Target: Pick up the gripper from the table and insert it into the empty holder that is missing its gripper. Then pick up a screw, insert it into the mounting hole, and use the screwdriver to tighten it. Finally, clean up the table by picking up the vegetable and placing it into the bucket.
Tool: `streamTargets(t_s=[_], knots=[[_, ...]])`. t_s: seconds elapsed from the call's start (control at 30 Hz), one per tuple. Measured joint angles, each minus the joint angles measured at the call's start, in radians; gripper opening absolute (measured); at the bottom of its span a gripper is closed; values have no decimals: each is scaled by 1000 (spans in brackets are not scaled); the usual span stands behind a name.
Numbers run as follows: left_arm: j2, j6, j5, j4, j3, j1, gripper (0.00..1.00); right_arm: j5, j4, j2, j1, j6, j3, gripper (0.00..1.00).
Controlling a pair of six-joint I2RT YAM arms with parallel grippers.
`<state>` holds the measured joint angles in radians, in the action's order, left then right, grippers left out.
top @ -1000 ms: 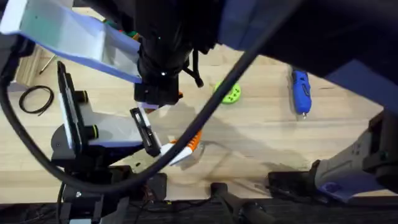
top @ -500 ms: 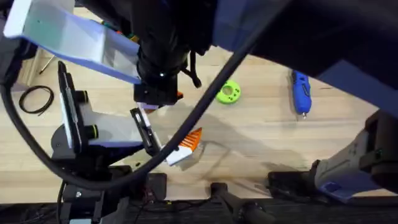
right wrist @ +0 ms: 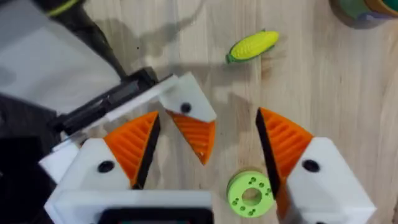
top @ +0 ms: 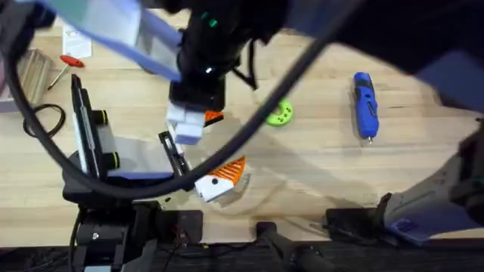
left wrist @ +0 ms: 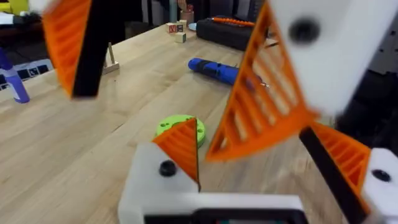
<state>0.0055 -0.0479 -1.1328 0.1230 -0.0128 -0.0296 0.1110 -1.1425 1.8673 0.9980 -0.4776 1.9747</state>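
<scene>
**Orange finger piece not told apart; screw and clean-up untouched**

Orange wedge-shaped plastic gripper, the part to be fitted: I cannot tell it apart from the arms' own orange ribbed pads, so I cannot say where it is. An orange patch sits beside the right gripper point(top: 198, 121) in the overhead view, but that may be one of the arms' pads. I cannot make out whether any holder is empty either. Nothing shows whether the piece is seated, so I cannot judge whether the first step is finished.

The right gripper hangs over the wooden table point(top: 318, 174) with its jaws spread wide and nothing between them. Below it is the bright green round disc with holes point(right wrist: 250, 193). The left gripper point(top: 225, 178) is low over the table near the front edge. In its wrist view its pads stand apart and nothing is clamped.

The thick blue pen-shaped powered screwdriver point(top: 364, 102) lies flat, well apart from both grippers, so it looks unused. I cannot pick out a screw.

The small yellow toy vegetable with a green end point(right wrist: 252, 45) lies on the bare wood. It is outside the green bucket with the tan rim point(right wrist: 364, 9), so the clean-up is not done.
</scene>
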Motion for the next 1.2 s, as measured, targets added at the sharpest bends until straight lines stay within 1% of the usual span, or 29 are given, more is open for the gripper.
streamTargets(t_s=[0.17,0.3,0.4,0.53,0.63,0.77,0.93,1.2], knots=[[0,-1,0,0,0,0,987,18,-52,-84,-49,41,0,929],[0,-1,0,0,0,0,986,18,-38,-142,-96,95,-25,928],[0,-1,0,0,0,0,987,0,49,-211,-130,171,-133,928],[0,-1,0,0,0,0,987,-66,198,-348,-181,310,-361,928],[0,-1,0,0,0,0,987,-95,226,-453,-234,399,-489,928],[0,-1,0,0,0,0,987,-117,201,-575,-316,466,-585,928],[0,-1,0,0,0,0,987,-124,158,-671,-379,497,-645,929],[0,-1,0,0,0,0,987,-125,149,-678,-427,519,-650,929]])
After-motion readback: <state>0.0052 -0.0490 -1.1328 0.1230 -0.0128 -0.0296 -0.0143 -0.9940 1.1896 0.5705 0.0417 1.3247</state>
